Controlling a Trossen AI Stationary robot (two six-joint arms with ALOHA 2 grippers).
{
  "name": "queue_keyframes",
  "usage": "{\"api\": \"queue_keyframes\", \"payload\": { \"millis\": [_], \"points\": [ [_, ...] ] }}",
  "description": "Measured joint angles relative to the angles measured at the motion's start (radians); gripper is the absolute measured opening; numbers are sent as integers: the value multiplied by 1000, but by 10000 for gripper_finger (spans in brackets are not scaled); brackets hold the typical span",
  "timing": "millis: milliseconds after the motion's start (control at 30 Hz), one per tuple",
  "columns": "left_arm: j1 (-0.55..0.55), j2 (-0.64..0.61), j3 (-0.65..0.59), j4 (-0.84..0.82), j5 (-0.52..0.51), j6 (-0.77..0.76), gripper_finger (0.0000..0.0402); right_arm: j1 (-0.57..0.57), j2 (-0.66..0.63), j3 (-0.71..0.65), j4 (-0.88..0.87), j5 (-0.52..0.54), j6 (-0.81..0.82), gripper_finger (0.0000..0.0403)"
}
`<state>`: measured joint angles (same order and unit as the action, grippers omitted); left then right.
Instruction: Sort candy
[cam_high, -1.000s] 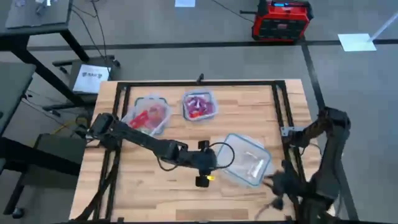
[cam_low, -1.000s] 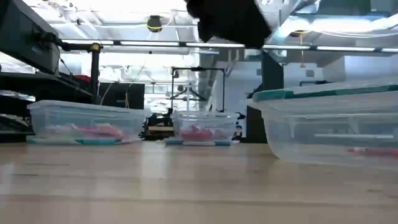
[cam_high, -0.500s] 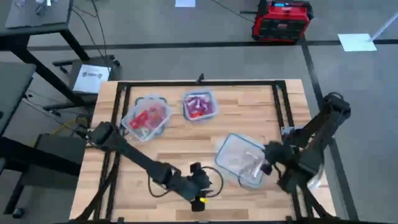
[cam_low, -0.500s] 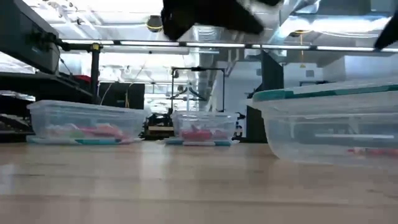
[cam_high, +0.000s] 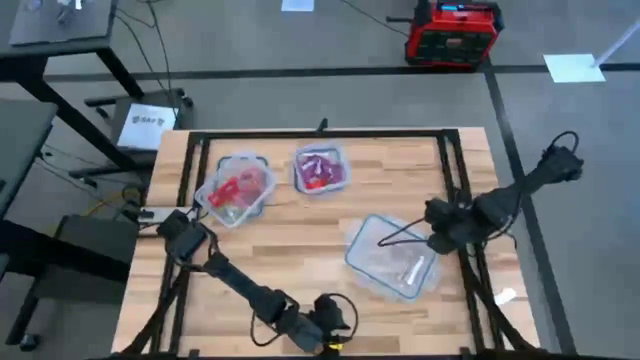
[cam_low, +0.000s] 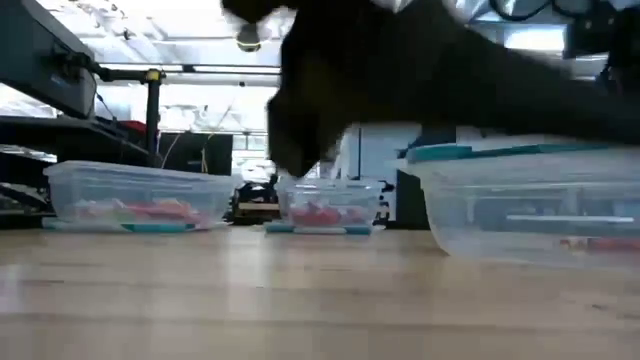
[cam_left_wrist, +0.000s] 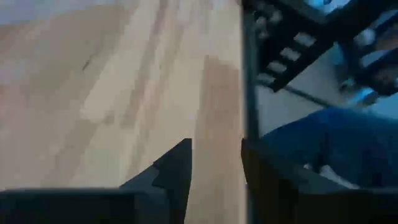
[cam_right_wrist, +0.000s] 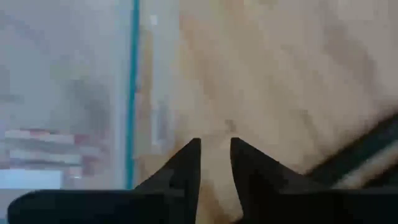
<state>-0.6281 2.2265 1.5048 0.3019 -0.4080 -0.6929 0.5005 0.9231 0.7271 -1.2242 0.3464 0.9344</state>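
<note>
While low by the table's (cam_high: 300, 250) near edge, left gripper (cam_high: 335, 318) empty, fingers slightly apart.

You have a light wooden table (cam_high: 300, 240) with a black frame along its edges. Three clear tubs sit on it: one with red candy (cam_high: 236, 188) near the far left corner, one (cam_high: 320, 169) just beside it at the far edge, one (cam_high: 392, 256) toward the near right.

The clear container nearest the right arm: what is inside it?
The clear container looks nearly empty from above; one pale wrapped piece lies inside. The low view shows a reddish piece at its bottom. More cannot be told.
</note>
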Motion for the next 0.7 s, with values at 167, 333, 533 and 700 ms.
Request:
{"api": "queue_keyframes", "payload": {
  "millis": [167, 333, 533, 700],
  "points": [
    [-1, 1, 23, -2, -16, 31, 124, 3, 32, -38, 95, -54, -17, 74],
    [-1, 2, 24, -7, -17, 33, 124, 3, 73, -41, 85, -60, -21, 74],
    [-1, 2, 24, -7, -18, 39, 124, 2, 105, -41, 148, -208, -116, 73],
    [-1, 2, 23, -17, -18, 42, 124, 1, 85, -41, 95, -183, -96, 65]
  ]
}}
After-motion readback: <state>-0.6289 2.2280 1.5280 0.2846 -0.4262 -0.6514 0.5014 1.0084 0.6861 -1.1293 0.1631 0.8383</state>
